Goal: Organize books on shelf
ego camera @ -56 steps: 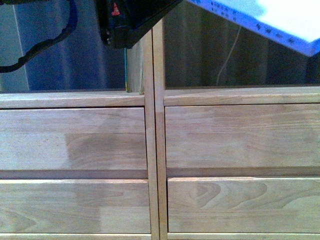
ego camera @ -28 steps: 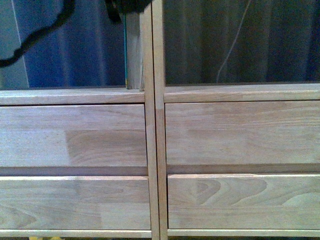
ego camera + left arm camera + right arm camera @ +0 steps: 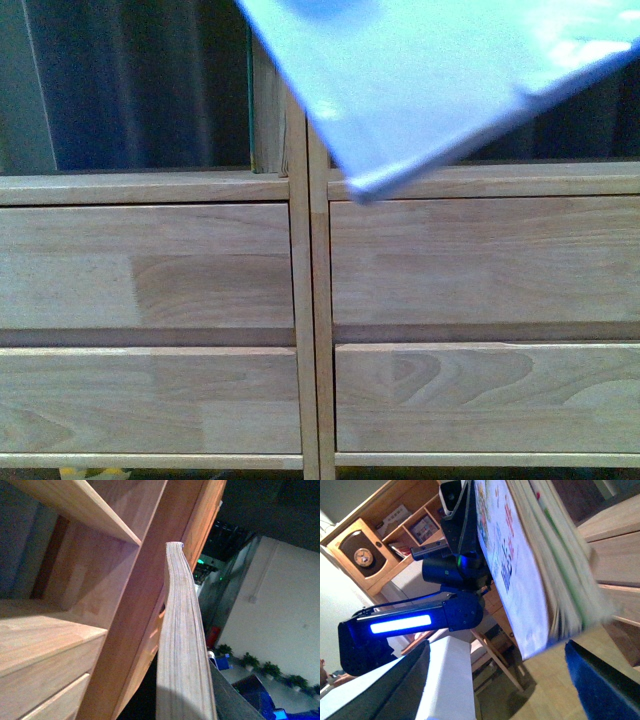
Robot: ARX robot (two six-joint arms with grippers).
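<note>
The books (image 3: 430, 80), a thin stack with a pale blue cover, hang tilted across the top of the front view, their low corner in front of the shelf's (image 3: 305, 300) centre posts. The left wrist view looks along their page edges (image 3: 182, 645), which run up beside the shelf's upright (image 3: 145, 605). In the right wrist view my left gripper (image 3: 470, 525), black with a blue light bar, is shut on the books (image 3: 520, 580) at their upper end. My right gripper (image 3: 500, 690) is open below the books' low corner, with nothing between its fingers (image 3: 605, 685).
Four plain drawer fronts (image 3: 150, 265) fill the front view below two open compartments. Behind the left arm stand a wooden cabinet with a clock (image 3: 362, 555), a white block (image 3: 445, 680) and wooden legs (image 3: 495, 660). Potted plants (image 3: 250, 660) line a far wall.
One second ago the books showed only at the top right, with the black gripper at the top. Half a second ago they were out of view. Now they cover the top centre and right.
</note>
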